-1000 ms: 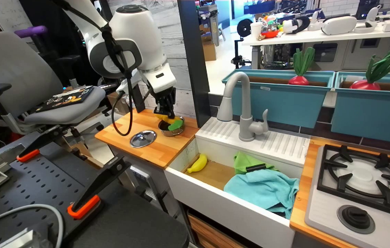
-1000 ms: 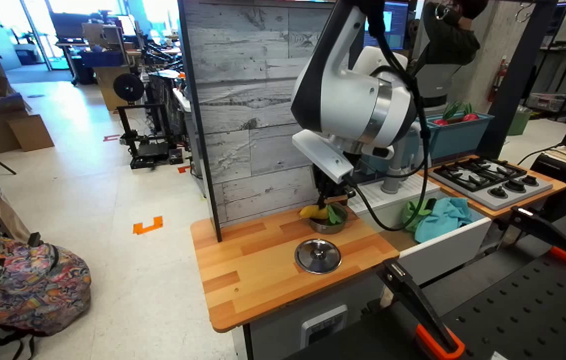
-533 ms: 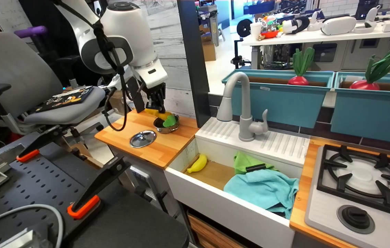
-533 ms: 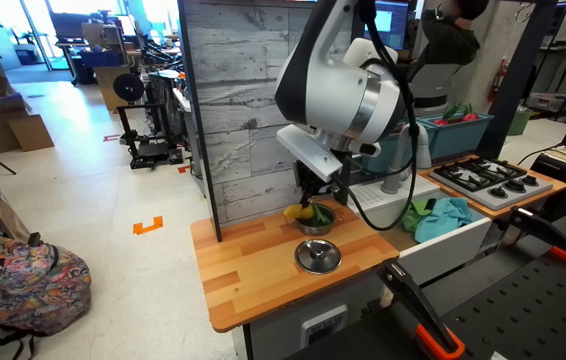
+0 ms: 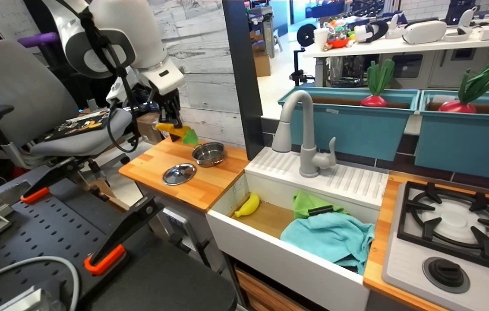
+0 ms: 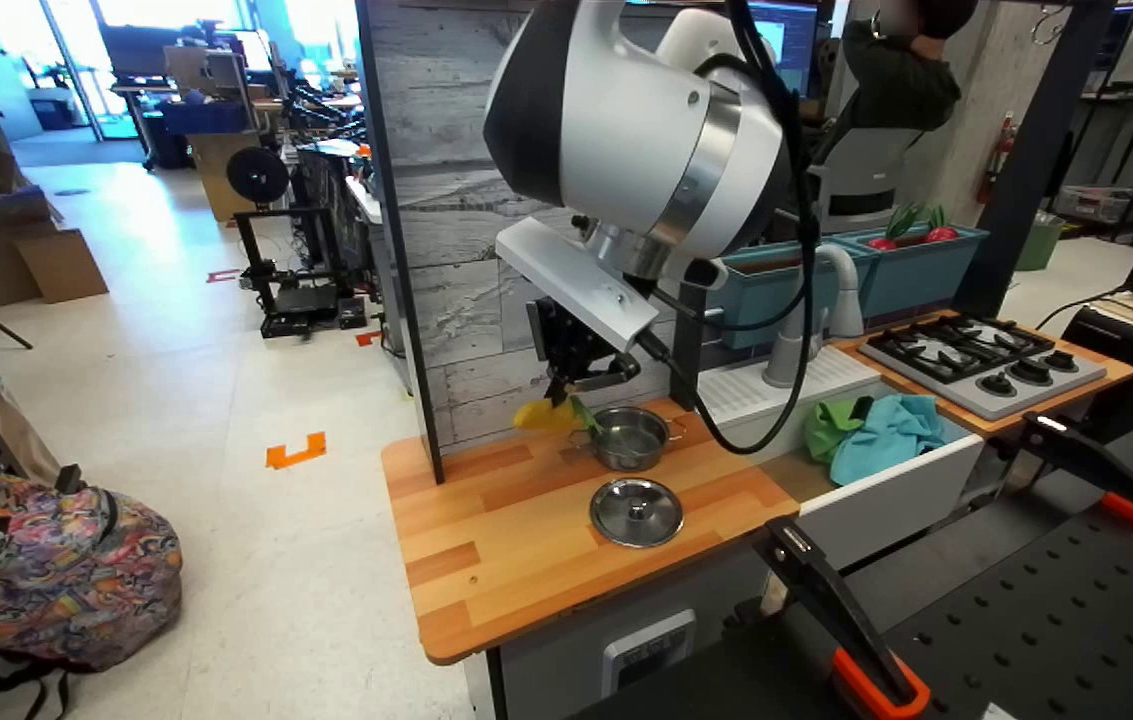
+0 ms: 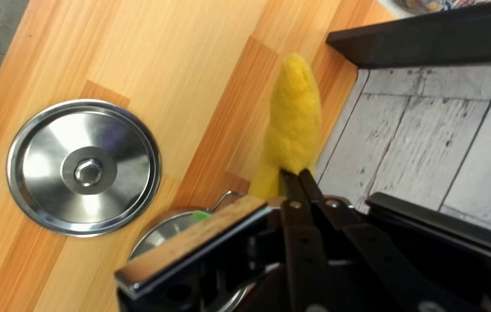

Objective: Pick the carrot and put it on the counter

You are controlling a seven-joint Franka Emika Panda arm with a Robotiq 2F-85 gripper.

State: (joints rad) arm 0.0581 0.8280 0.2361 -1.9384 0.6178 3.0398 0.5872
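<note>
The carrot, with a yellow-orange body (image 5: 166,128) and green leafy end, hangs sideways in my gripper (image 5: 178,125). It also shows in an exterior view (image 6: 541,415) and in the wrist view (image 7: 295,112), where the leafy end is mostly hidden behind the gripper. My gripper, also in the wrist view (image 7: 296,174), is shut with its fingertips pinching the carrot's body. The carrot is in the air above the wooden counter (image 5: 151,163), beside the pot and near the back wall. The counter's bare wood shows in both exterior views (image 6: 516,530).
A steel pot (image 6: 629,440) stands on the counter, and its lid (image 6: 636,512) lies in front of it. A grey plank wall (image 5: 209,95) rises behind. The white sink (image 5: 287,255) with a yellow banana (image 5: 248,205) and cloths adjoins the counter.
My gripper has lifted the carrot out of the pot and carried it away from the sink, leftward in both exterior views. The pot and lid are now uncovered by the carrot.
</note>
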